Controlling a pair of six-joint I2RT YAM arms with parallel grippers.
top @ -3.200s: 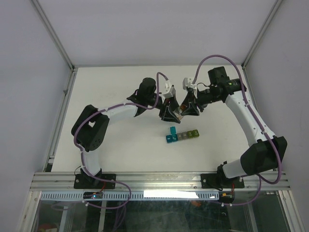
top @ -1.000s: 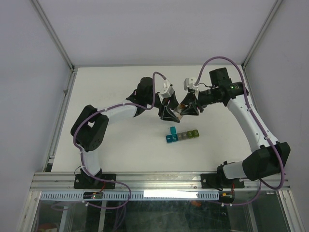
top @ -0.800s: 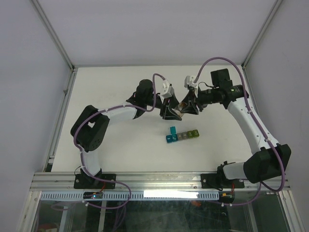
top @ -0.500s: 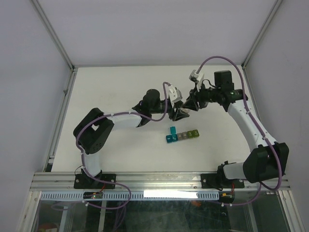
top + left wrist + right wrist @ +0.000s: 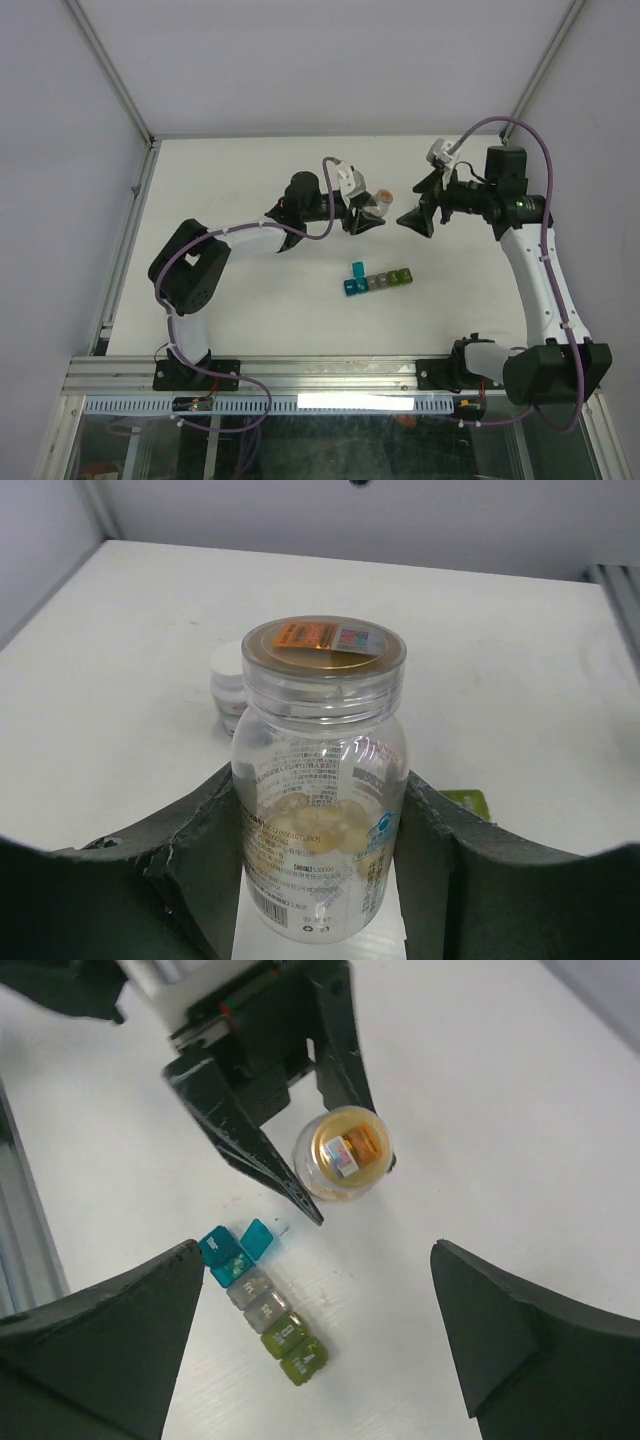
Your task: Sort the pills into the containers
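The left gripper (image 5: 366, 216) clamps the clear bottle (image 5: 320, 820), cap (image 5: 325, 652) on. The right gripper (image 5: 418, 212) gapes empty at its 3 o'clock. The containers (image 5: 377, 279) sit at 6 o'clock. Better to grip the cap squarely and twist gently.

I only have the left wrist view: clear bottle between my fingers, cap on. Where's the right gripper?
Observer: The right gripper hangs apart from the clear bottle, on its right, jaws wide open.
Operator: And the containers?
Observer: The containers lie closer to the near edge than the bottle, almost straight below it in the top view.
Operator: Any compartment open?
Observer: One lid at the blue end stands up; the others look shut.
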